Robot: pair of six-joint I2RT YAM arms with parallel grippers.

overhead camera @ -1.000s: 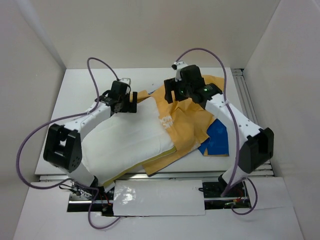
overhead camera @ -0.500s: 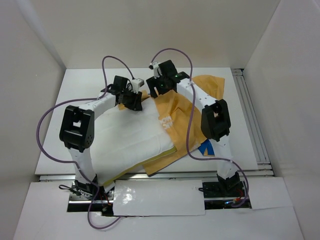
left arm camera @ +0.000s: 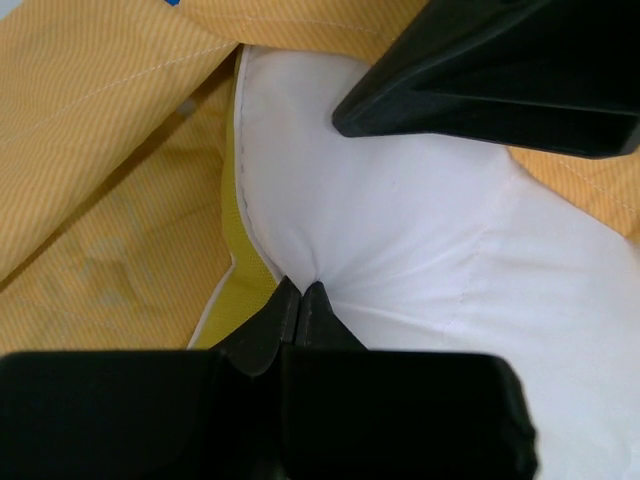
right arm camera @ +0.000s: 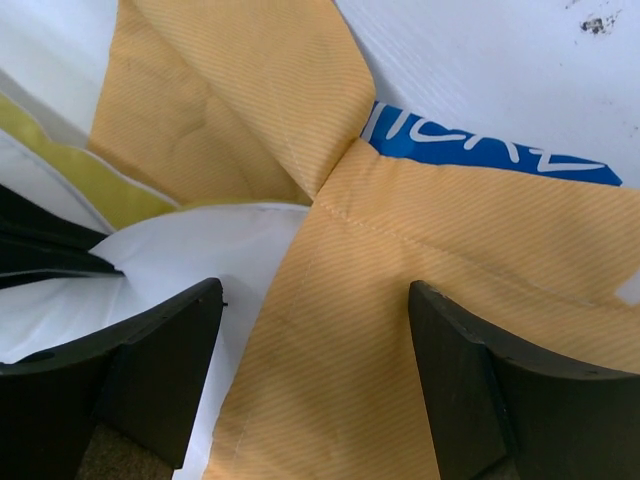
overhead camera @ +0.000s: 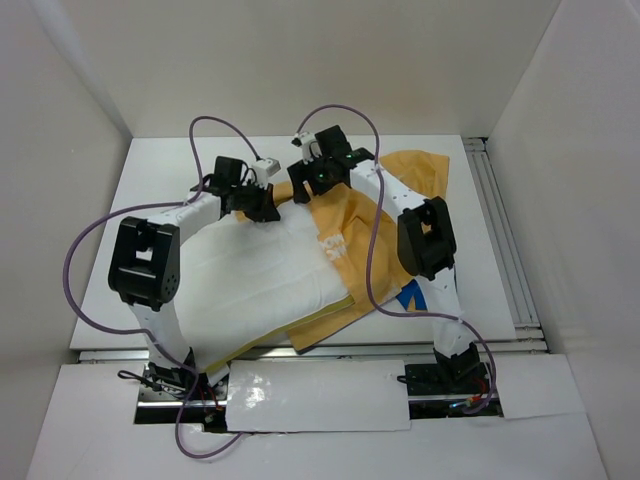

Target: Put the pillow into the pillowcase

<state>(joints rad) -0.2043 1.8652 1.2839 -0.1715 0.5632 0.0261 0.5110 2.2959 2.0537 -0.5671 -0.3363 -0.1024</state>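
The left gripper (left arm camera: 302,298) pinches the pillow (left arm camera: 400,220) at its twelve-o'clock corner. The right gripper (right arm camera: 315,330) gapes over the pillowcase (right arm camera: 480,240). Such a shallow pinch may slip under pull.

Pillow (left arm camera: 420,220): white cloth, matt, smooth, faint stitched lines. Pillowcase (right arm camera: 400,280): orange-yellow woven cloth, fine ribbed weave, matt, stitched hems; other side blue with white print. Left gripper (left arm camera: 301,295) and right gripper (right arm camera: 315,300): black plastic, matt, smooth. Table (right arm camera: 500,60): white, matt, few dark specks.
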